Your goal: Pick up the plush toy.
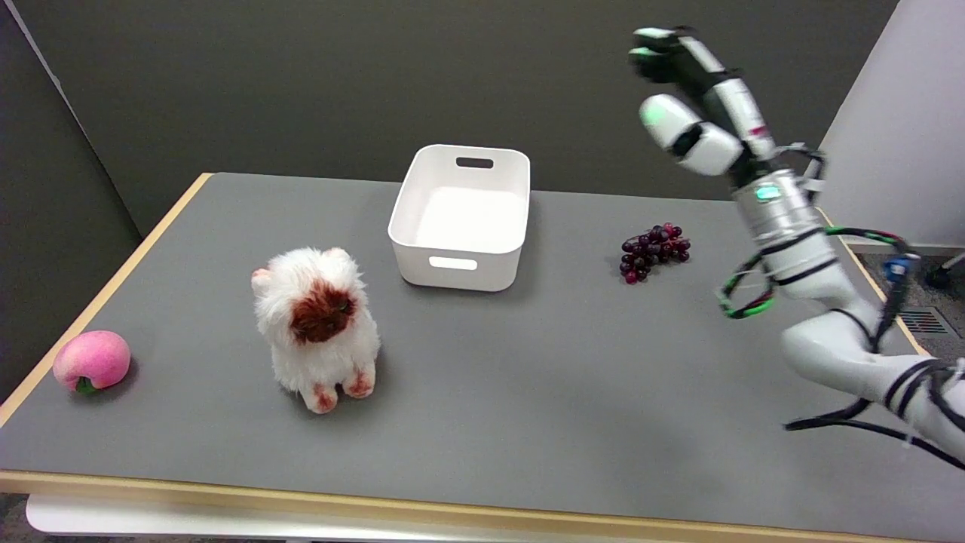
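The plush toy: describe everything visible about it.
The plush toy is a small shaggy animal of long white fur with a dark reddish-brown face, pale pink ears and pink-brown paw pads. It sits upright on the gray table, facing the camera, left of center, in front and to the left of the white bin. Only the table touches it; the right hand is raised in the air far to its right.

bare table [528,392] around plush toy [317,328]
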`<action>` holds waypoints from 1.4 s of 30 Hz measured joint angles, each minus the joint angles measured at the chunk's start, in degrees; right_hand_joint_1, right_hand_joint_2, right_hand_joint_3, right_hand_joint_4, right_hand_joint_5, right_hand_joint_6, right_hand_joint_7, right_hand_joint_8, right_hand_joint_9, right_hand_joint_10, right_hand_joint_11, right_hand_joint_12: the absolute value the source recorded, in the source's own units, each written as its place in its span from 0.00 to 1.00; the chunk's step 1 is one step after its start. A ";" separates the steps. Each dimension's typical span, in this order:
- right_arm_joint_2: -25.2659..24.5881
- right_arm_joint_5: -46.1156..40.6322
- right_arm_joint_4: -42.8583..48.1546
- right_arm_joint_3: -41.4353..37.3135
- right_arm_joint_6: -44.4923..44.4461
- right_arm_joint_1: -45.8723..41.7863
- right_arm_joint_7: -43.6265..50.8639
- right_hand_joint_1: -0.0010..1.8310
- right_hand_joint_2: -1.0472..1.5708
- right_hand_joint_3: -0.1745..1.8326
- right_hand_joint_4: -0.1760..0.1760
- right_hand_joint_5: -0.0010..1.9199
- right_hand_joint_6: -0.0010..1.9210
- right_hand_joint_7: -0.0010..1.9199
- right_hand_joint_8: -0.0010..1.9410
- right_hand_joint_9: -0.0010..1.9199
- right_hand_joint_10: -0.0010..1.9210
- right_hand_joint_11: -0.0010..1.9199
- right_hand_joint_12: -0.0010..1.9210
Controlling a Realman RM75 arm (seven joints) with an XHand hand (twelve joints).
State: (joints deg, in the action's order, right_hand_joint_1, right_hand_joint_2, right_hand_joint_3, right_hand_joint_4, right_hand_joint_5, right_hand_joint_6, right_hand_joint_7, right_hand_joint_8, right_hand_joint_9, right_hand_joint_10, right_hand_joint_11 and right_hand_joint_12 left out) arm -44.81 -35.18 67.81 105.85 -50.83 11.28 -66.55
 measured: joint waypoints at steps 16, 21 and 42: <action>-12.69 5.97 14.52 15.87 19.70 8.44 11.44 0.30 0.65 0.53 0.71 0.11 0.21 0.16 0.17 0.12 0.37 0.00 0.59; -16.96 6.88 14.05 19.46 24.78 11.58 13.34 0.31 0.65 0.53 0.70 0.10 0.20 0.15 0.16 0.11 0.36 0.00 0.58; -29.35 6.99 0.92 29.40 36.39 22.64 16.08 0.27 0.62 0.57 0.70 0.04 0.18 0.07 0.15 0.05 0.32 0.00 0.55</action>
State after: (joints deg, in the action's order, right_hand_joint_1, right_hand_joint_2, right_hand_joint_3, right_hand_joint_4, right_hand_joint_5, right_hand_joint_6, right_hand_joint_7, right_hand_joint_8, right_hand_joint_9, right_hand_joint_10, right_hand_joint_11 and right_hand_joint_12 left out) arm -74.16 -28.20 68.74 135.25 -14.44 33.92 -50.47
